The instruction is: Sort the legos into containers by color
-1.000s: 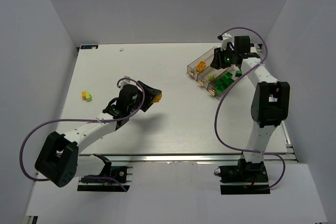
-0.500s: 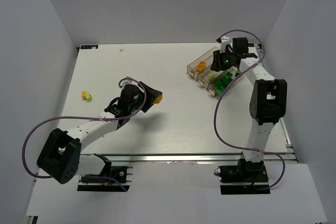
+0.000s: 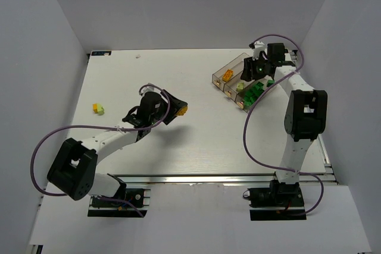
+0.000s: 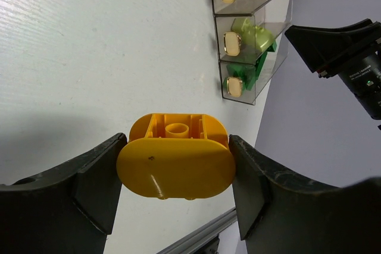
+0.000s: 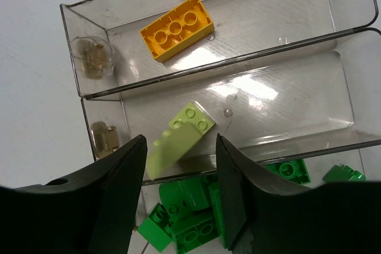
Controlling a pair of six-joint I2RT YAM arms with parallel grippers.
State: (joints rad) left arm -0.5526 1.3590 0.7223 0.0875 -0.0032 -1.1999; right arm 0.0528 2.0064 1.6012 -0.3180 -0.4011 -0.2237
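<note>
My left gripper [image 3: 178, 110] hangs over the middle of the table, shut on an orange-yellow lego [image 4: 175, 159] that is clamped flat between both fingers. The three clear containers [image 3: 215, 77] stand at the back right, with my right gripper [image 3: 253, 71] open above them. In the right wrist view a pale lime lego [image 5: 178, 138] lies blurred in the middle bin [image 5: 286, 93], below the spread jaws and touching neither finger. The far bin holds an orange-yellow lego [image 5: 177, 28]. Several dark green legos [image 5: 196, 218] fill the near bin.
Two small legos, one orange-yellow and one pale lime [image 3: 98, 108], lie together on the table at the far left. Grey walls close in the left, back and right sides. A metal rail [image 3: 208, 178] runs along the table's near edge.
My left gripper has carried the orange-yellow lego a little to the right. My right gripper has shifted slightly over the bins and its jaws have spread wider.
</note>
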